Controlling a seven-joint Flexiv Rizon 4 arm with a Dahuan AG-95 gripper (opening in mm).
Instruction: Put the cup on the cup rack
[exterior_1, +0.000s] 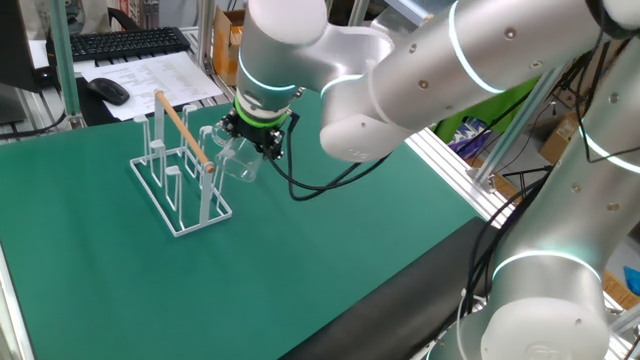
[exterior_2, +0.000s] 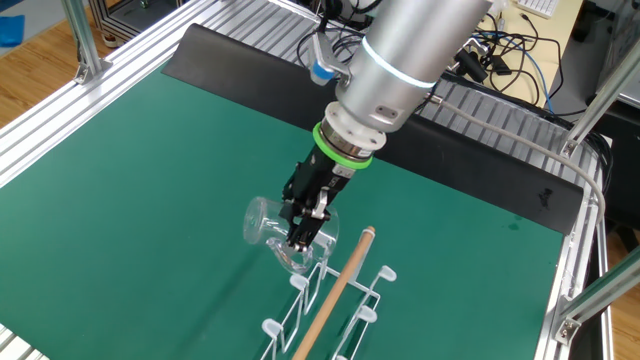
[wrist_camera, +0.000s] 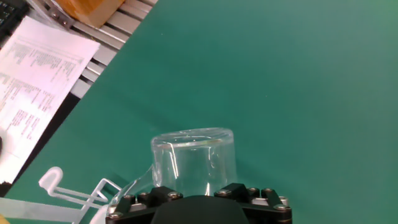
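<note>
Claw (wrist_camera: 198, 194) gripping tilted cup (wrist_camera: 194, 163), beside rack (exterior_1: 180, 175)

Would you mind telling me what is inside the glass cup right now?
The cup, held tilted in the gripper beside the cup rack, looks empty: only green mat and a bit of the white rack show through its glass. No peg is seen inside it; the end by the fingers is hidden.

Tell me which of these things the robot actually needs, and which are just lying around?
Needed:
- cup, held in the gripper
- cup rack, white wire with a wooden rod

Just lying about:
- keyboard
- mouse
- printed papers
- cardboard box
</note>
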